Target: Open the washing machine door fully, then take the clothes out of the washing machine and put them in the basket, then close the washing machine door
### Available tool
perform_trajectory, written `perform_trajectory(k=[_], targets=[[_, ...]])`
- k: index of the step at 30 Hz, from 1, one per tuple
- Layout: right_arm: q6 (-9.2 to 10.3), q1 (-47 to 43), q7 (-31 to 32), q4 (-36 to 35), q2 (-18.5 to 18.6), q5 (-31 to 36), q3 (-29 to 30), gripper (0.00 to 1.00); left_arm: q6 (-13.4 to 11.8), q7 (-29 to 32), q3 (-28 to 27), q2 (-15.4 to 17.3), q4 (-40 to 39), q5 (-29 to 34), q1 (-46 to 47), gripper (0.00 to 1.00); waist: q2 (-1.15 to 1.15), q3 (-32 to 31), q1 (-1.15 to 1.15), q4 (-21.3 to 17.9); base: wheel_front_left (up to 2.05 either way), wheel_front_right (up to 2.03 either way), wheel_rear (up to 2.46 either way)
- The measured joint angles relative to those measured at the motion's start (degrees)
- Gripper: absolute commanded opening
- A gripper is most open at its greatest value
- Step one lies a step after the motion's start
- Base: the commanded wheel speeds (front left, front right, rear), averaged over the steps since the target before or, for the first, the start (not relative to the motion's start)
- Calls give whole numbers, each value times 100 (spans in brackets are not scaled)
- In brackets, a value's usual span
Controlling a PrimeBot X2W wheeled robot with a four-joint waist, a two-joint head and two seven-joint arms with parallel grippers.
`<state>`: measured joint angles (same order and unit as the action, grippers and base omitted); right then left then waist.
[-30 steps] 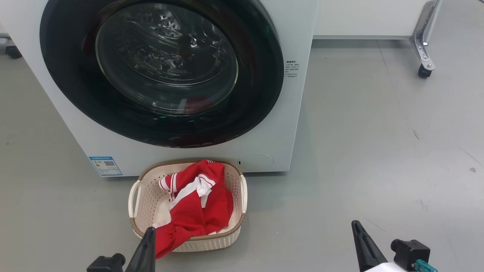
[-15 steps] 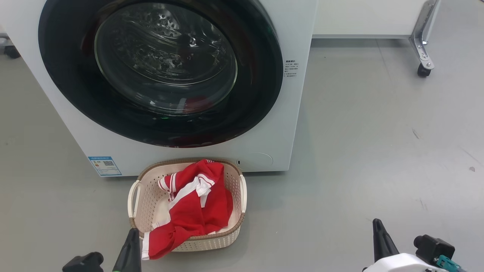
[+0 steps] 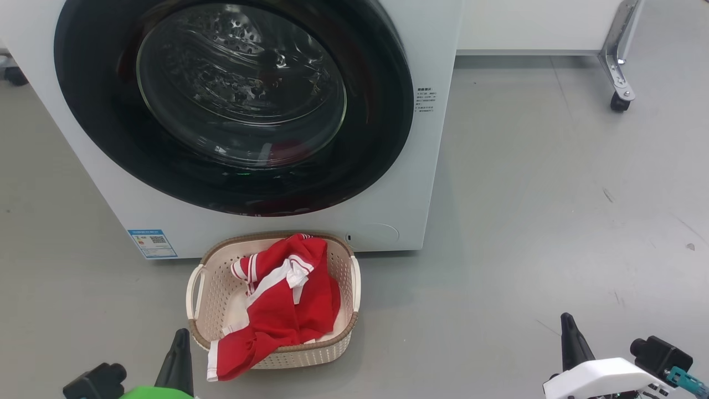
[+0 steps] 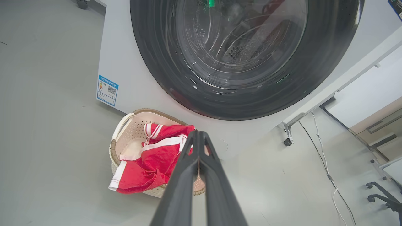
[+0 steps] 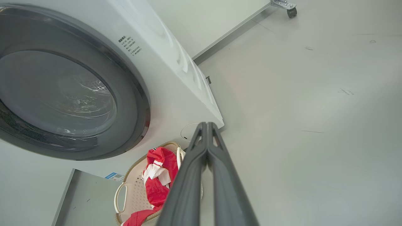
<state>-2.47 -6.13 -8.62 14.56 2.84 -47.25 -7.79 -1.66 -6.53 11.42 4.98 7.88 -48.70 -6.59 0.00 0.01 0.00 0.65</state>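
The white washing machine fills the upper left of the head view, and its round black-rimmed glass door lies flat against the front. On the floor just before it stands the cream basket, holding the red clothes with white stripes; one corner hangs over the near rim. My left gripper is shut and empty, low at the basket's near-left corner. Far to the right, over bare floor, my right gripper is shut and empty too. The left wrist view shows the closed fingers pointing toward the basket, the right one toward the machine's lower corner.
Grey floor spreads to the right of the machine. A white unit on a metal caster leg stands at the back right. Cables and a chair base lie on the floor in the left wrist view.
Both grippers have drawn back and outward toward the bottom corners of the head view, the left one leftward, the right one rightward. The basket, clothes and door have not moved.
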Motion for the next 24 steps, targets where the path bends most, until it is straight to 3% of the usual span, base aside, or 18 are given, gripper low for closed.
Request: perform_trajectory(k=[24], targets=[[-152,316,407,-1,104,-1848,367,0,256,350,-404,11,248,-1778,311,0,0,8,0,-25,0,0,0]])
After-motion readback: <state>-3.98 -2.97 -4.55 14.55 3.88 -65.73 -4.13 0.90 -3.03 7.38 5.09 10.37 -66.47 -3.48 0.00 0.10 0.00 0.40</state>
